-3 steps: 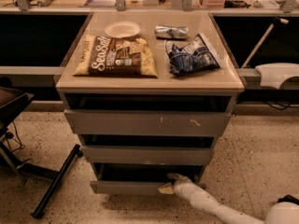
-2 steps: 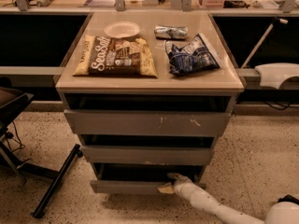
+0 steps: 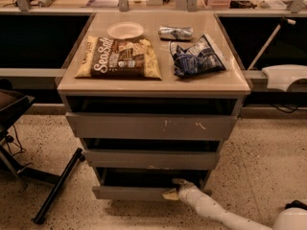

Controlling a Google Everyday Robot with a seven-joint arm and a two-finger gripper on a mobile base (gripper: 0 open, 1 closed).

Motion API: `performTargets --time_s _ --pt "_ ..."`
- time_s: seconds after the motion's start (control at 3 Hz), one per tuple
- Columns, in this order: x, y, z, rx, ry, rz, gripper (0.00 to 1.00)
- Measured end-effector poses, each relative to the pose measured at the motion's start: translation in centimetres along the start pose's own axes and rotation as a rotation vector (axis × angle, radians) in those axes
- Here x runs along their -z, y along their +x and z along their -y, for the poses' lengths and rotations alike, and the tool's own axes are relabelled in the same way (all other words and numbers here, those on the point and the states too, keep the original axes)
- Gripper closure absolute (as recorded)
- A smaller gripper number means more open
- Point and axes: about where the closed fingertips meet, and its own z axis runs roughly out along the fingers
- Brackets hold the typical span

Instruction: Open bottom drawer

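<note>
The bottom drawer (image 3: 129, 193) is the lowest of three grey handleless fronts in the cabinet, just above the speckled floor. A dark opening shows above its plain front. My gripper (image 3: 173, 189) is at the right end of that front, at its top edge, with one finger behind the front and a pale fingertip (image 3: 170, 194) over its face, shut on it. My white arm (image 3: 211, 211) reaches in low from the bottom right. The gripper hides the right end of the drawer front.
Above are the middle drawer (image 3: 151, 159) and the scratched top drawer (image 3: 151, 127). The cabinet top holds a Sea Salt chip bag (image 3: 120, 57), a white plate (image 3: 125, 30), a blue bag (image 3: 196, 56) and a silver packet (image 3: 175, 32). Black chair legs (image 3: 55, 188) stand on the floor at left.
</note>
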Motion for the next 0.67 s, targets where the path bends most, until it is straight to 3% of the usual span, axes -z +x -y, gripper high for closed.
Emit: performTargets --time_s 0.67 --pt "0.60 0.11 -0.44 -0.002 -0.005 0.003 1.00"
